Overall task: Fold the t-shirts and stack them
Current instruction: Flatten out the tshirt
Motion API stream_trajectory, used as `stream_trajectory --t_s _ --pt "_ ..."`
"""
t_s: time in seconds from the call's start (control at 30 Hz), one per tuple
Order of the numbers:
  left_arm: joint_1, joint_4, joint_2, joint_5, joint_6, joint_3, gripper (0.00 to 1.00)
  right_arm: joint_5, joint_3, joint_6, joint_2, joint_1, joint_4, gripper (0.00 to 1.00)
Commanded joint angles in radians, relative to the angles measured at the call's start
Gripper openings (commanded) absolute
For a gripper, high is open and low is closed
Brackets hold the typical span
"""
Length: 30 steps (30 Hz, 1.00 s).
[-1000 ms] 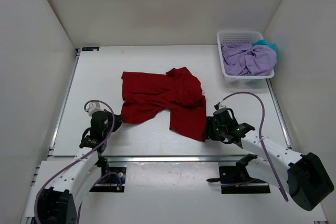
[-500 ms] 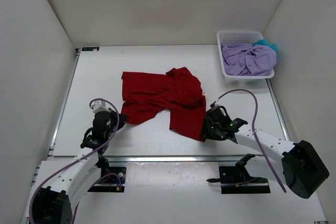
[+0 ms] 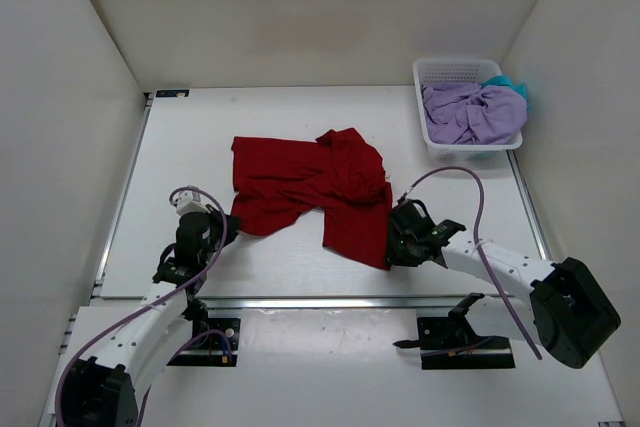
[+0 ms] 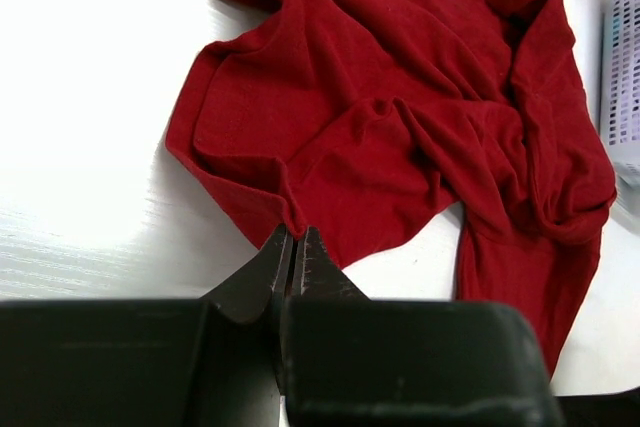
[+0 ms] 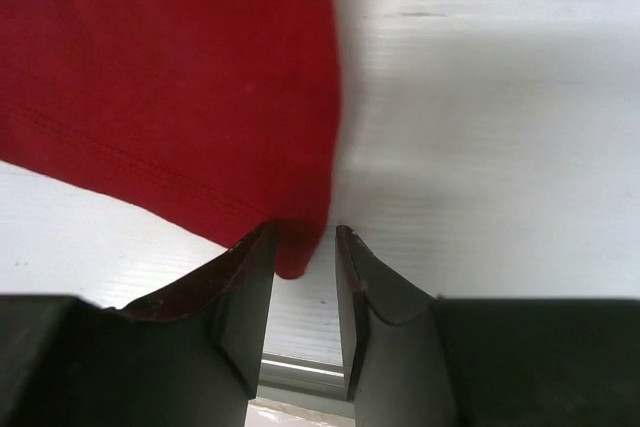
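Note:
The red t-shirt [image 3: 310, 187] lies crumpled and spread on the white table [image 3: 200, 147]. My left gripper [image 3: 228, 230] is at its near left hem. In the left wrist view the left gripper [image 4: 295, 237] has its jaws pressed together on a small fold of the red t-shirt's [image 4: 400, 97] hem. My right gripper [image 3: 392, 245] is at the shirt's near right corner. In the right wrist view the right gripper [image 5: 303, 237] is open, and the corner of the red t-shirt [image 5: 170, 77] lies between the jaws. The lavender t-shirt [image 3: 470, 112] and the teal t-shirt [image 3: 518, 87] lie bunched in the basket.
A white mesh basket [image 3: 450, 69] stands at the far right of the table, and its edge shows in the left wrist view [image 4: 625, 77]. White walls enclose the table on three sides. A metal rail [image 3: 320, 301] runs along the near edge.
My right gripper has barely moved, and its jaws sit around the shirt's near right corner. My left gripper has stayed at the hem.

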Motion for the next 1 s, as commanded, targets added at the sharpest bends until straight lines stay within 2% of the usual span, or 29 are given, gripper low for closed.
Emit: stream_trajectory --t_s 0.0,0.1,0.2,0.27,0.37,0.5,0.63,0.73,0.87,0.93,0.97 --pt "0.006 0.023 -0.008 0.004 0.013 0.018 0.00 -0.014 -0.046 -0.017 0.067 0.019 -0.039 0.30" --pt "0.000 0.016 -0.003 -0.003 0.022 0.020 0.00 -0.017 -0.046 -0.032 0.093 0.016 -0.012 0.29" --pt "0.000 0.002 0.001 0.004 0.029 0.018 0.00 -0.031 -0.046 -0.048 0.116 0.007 0.008 0.10" --pt "0.014 0.006 0.007 -0.004 0.036 0.026 0.00 -0.020 -0.041 -0.060 0.101 0.010 0.024 0.02" --pt "0.019 0.005 0.016 0.004 0.042 0.038 0.00 -0.015 -0.018 -0.089 0.035 -0.005 0.044 0.00" --pt "0.031 -0.009 0.049 0.013 0.078 0.136 0.00 -0.020 0.078 -0.167 -0.129 -0.050 0.003 0.01" --pt "0.068 -0.092 0.148 0.085 0.132 0.331 0.00 0.044 0.353 -0.265 -0.207 -0.091 -0.103 0.00" --pt "0.124 -0.162 0.249 0.198 0.144 0.612 0.00 0.116 0.609 -0.336 -0.214 -0.134 -0.183 0.00" --pt "0.190 -0.236 0.340 0.295 0.129 0.923 0.00 0.210 0.968 -0.413 -0.155 -0.147 -0.257 0.00" --pt "0.255 -0.273 0.372 0.345 0.105 1.109 0.00 0.270 1.153 -0.456 -0.068 -0.096 -0.335 0.00" --pt "0.307 -0.280 0.383 0.382 0.085 1.151 0.00 0.324 1.297 -0.466 -0.047 -0.081 -0.349 0.00"
